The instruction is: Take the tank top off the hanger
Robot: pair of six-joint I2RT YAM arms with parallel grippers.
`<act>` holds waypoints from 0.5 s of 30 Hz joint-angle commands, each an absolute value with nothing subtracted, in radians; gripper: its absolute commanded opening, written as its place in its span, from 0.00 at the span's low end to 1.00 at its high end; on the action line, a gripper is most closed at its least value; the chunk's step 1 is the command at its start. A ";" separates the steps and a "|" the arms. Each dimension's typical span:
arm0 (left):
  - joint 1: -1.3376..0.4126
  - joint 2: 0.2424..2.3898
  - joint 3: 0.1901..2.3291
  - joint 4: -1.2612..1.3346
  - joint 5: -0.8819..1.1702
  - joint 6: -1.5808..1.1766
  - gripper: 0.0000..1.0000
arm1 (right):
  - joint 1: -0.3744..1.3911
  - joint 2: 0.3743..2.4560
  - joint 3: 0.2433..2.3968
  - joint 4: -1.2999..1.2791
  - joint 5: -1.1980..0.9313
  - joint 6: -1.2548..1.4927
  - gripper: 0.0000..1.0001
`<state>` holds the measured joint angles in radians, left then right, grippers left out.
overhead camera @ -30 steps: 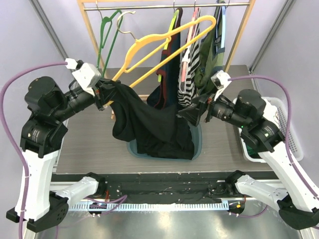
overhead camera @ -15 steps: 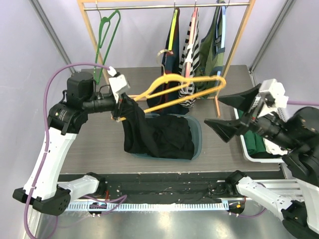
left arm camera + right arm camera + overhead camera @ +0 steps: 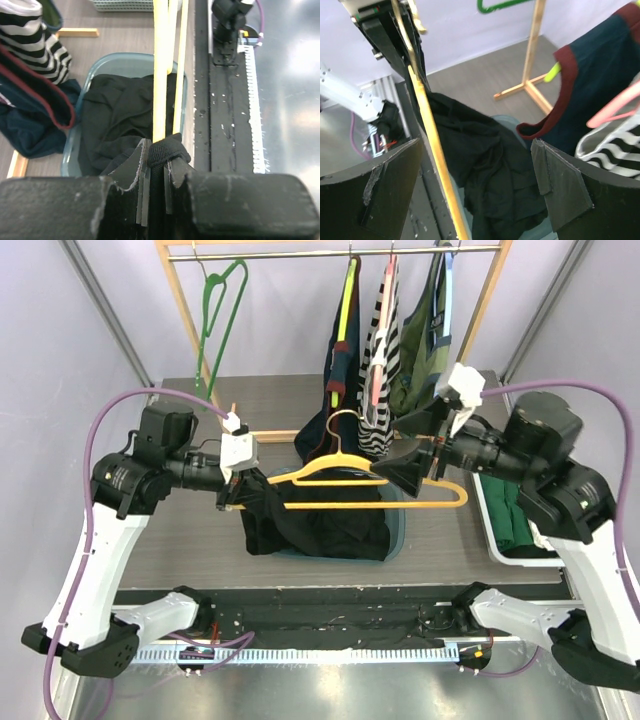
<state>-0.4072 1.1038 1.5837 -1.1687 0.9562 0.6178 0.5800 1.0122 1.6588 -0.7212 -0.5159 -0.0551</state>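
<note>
Above the bin (image 3: 398, 527), the left end effector (image 3: 156, 150) is clenched on the tank top (image 3: 320, 528) at the hanger's (image 3: 380, 504) left tip. The hanger runs rightward between the jaws of the released right end effector (image 3: 476, 150).

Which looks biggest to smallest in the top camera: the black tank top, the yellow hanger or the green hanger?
1. black tank top, covers the most area
2. yellow hanger, widest span but thin
3. green hanger, looks narrowest, though it hangs farther back, so its real size is unsure
</note>
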 commanded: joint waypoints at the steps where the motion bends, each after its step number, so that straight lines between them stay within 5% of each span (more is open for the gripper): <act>1: -0.416 1.078 1.618 -1.209 1.045 0.667 0.00 | 0.577 1.028 1.689 -0.719 -0.647 -0.066 1.00; 15: -0.417 1.081 1.609 -1.169 1.042 0.648 0.00 | 0.577 1.055 1.533 -0.592 -0.920 -0.002 0.83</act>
